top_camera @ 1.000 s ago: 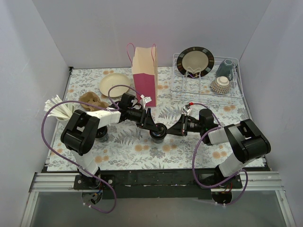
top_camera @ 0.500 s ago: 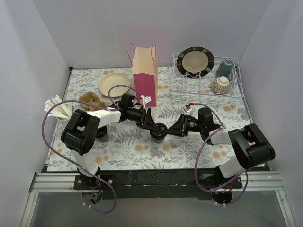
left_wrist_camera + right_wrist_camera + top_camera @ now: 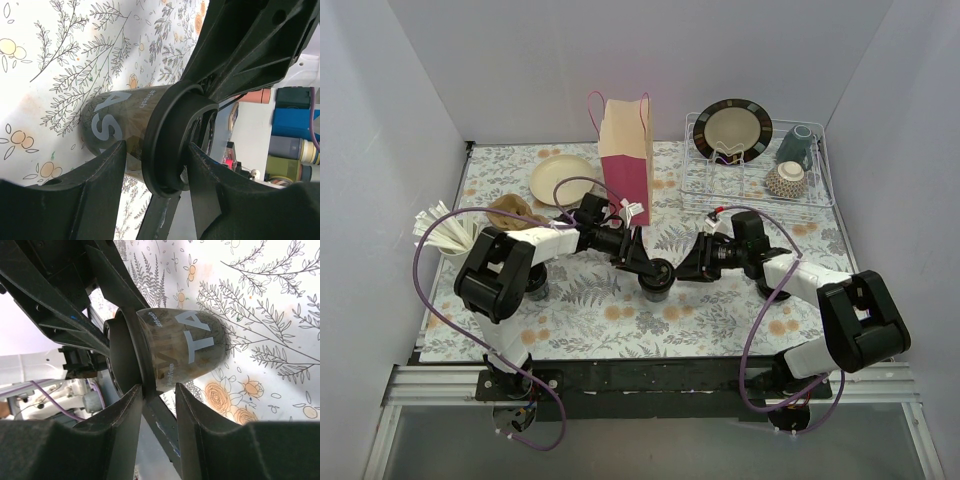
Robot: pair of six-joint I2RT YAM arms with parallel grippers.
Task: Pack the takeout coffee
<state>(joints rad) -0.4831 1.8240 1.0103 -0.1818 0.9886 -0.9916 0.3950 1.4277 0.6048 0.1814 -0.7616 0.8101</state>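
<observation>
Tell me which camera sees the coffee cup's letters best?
Right wrist view: the coffee cup shows big white letters, unblocked. In the left wrist view its lid hides part; top view shows mainly the lid.

takeout coffee body: clear, smoky plastic, white print
lid: smooth matt black plastic
left gripper fingers: matt black plastic
right gripper fingers: matt black plastic
table cover: smooth floral-printed sheet
paper bag: matt paper
dish rack: white coated wire

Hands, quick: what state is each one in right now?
Left hand: closed on the takeout coffee, gripping it at the lid end.
Right hand: open, holding nothing.
</observation>
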